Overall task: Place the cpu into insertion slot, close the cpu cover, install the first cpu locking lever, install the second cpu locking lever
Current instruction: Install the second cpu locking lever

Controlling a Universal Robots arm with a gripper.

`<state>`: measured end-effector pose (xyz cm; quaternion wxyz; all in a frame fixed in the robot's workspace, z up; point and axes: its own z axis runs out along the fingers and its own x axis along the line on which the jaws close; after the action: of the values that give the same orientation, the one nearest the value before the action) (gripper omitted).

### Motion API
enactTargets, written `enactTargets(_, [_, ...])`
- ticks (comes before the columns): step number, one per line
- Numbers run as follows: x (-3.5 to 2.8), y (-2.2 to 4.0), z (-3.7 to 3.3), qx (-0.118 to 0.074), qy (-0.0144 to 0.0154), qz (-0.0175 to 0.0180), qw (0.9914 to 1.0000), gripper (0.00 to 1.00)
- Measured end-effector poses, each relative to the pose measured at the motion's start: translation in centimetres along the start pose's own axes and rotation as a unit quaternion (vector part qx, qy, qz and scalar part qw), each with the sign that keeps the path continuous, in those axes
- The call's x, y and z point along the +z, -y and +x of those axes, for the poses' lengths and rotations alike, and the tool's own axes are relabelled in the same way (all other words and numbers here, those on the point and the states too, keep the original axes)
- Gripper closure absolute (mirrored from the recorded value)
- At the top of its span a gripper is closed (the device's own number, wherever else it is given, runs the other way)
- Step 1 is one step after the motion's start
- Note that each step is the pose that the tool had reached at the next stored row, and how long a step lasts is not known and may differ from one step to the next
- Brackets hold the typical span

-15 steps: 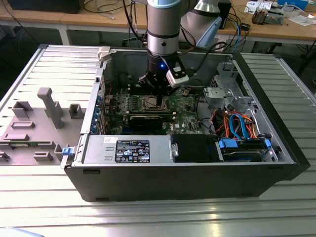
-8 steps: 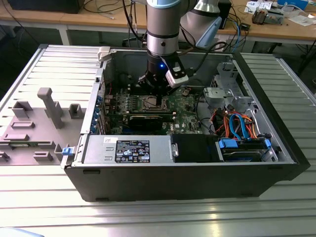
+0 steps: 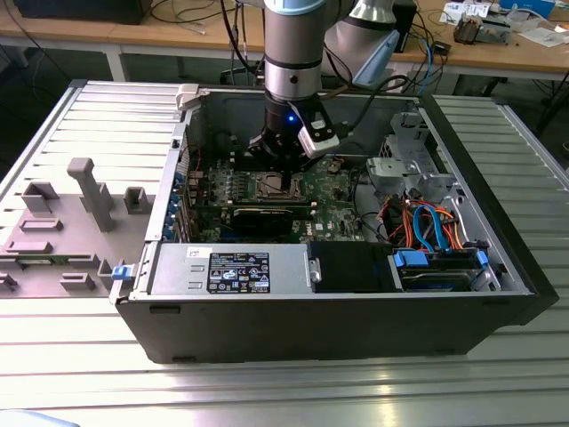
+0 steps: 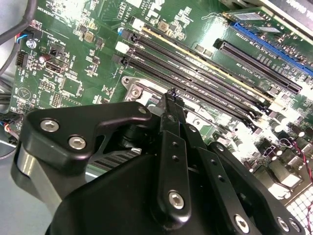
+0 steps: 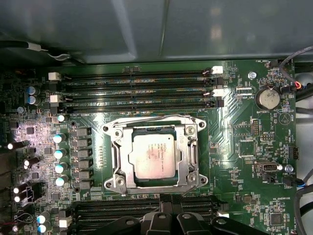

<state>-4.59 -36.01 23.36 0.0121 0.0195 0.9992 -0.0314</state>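
Open computer case [image 3: 338, 311] with the arm reaching down into it, the gripper [image 3: 283, 153] poised directly above the insertion slot [image 3: 278, 186] on the green motherboard [image 3: 342, 209]. In the first wrist view the cpu [image 5: 154, 155] lies seated inside the insertion slot [image 5: 153, 152], its silver-grey top showing through the window of the cpu cover [image 5: 122, 164], which lies flat over the chip. A thin wire locking lever [image 5: 146, 119] runs along the socket edge nearest the memory slots [image 5: 137, 90]; whether either lever is fully latched cannot be told. Judged from this, placement and cover closing appear done, and lever work is the step in hand.

The gripper [image 5: 168, 218] sits at the socket edge right next to a bank of memory slots. In the second wrist view its fingers [image 4: 171, 127] come to a narrow tip just beside the socket corner [image 4: 134, 88], and they appear drawn together with nothing visibly held between them; contact with the socket frame cannot be confirmed.

To do this step well, the closed tip should bear only on the lever wire, press it down and sideways under its retaining hook, and stay clear of the cpu top, the cover window and the capacitors [image 5: 59, 154] beside the socket. Force should be steady, since a slipping tip could scratch the board.
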Motion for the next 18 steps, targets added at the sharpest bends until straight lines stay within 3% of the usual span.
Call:
enactTargets(2, [0.02, -0.01, 0.0, -0.001, -0.0049, 0.0002, 0.99999, 0.89])
enactTargets(3, [0.03, 0.0, 0.01, -0.001, -0.0059, 0.0002, 0.99998, 0.89])
enactTargets(18, [0.46, 0.15, 0.49, -0.02, -0.006, -0.0011, 0.99979, 0.89])
